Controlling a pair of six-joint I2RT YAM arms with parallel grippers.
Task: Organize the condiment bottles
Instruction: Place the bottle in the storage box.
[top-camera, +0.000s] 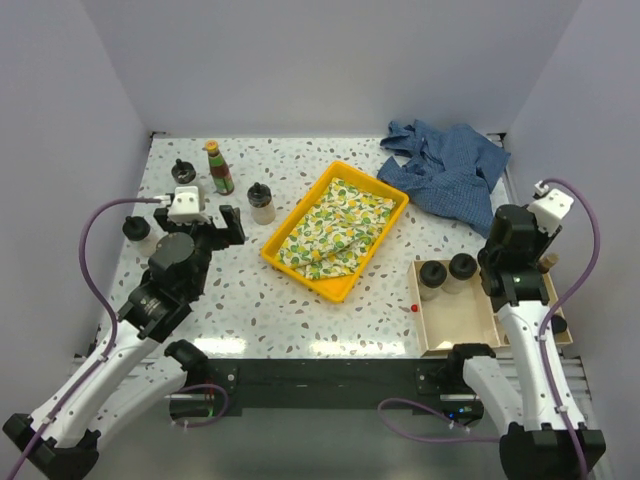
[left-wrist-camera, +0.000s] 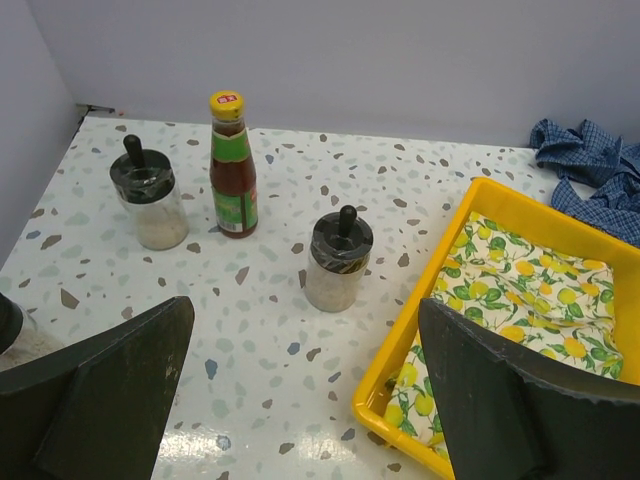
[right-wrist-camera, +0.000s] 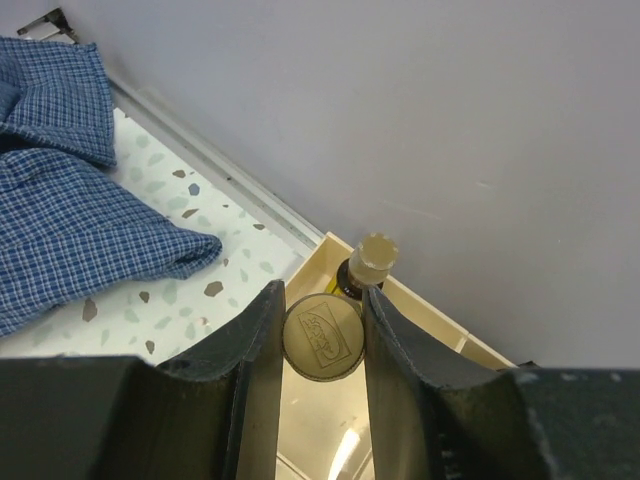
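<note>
My left gripper (top-camera: 222, 226) is open and empty, high over the table; in the left wrist view (left-wrist-camera: 305, 400) its jaws stand wide apart. Ahead of it are a clear black-lidded jar (left-wrist-camera: 340, 258), the red green-labelled bottle (left-wrist-camera: 232, 165) and another jar (left-wrist-camera: 150, 205). A third jar (top-camera: 137, 230) stands to its left. My right gripper (right-wrist-camera: 322, 298) is shut on the yellow cap of a slim bottle (right-wrist-camera: 322, 338) over the wooden box (right-wrist-camera: 330, 250). Another yellow-capped amber bottle (right-wrist-camera: 368, 262) stands in the box's far corner. Two black-lidded jars (top-camera: 432, 278) (top-camera: 462, 268) stand in the box.
A yellow tray (top-camera: 290, 215) holding a lemon-print cloth lies mid-table; its rim (left-wrist-camera: 420, 330) looks close to my left gripper's right finger in the left wrist view. A blue checked cloth (top-camera: 445, 165) lies at the back right. A small red object (top-camera: 413, 308) lies left of the box.
</note>
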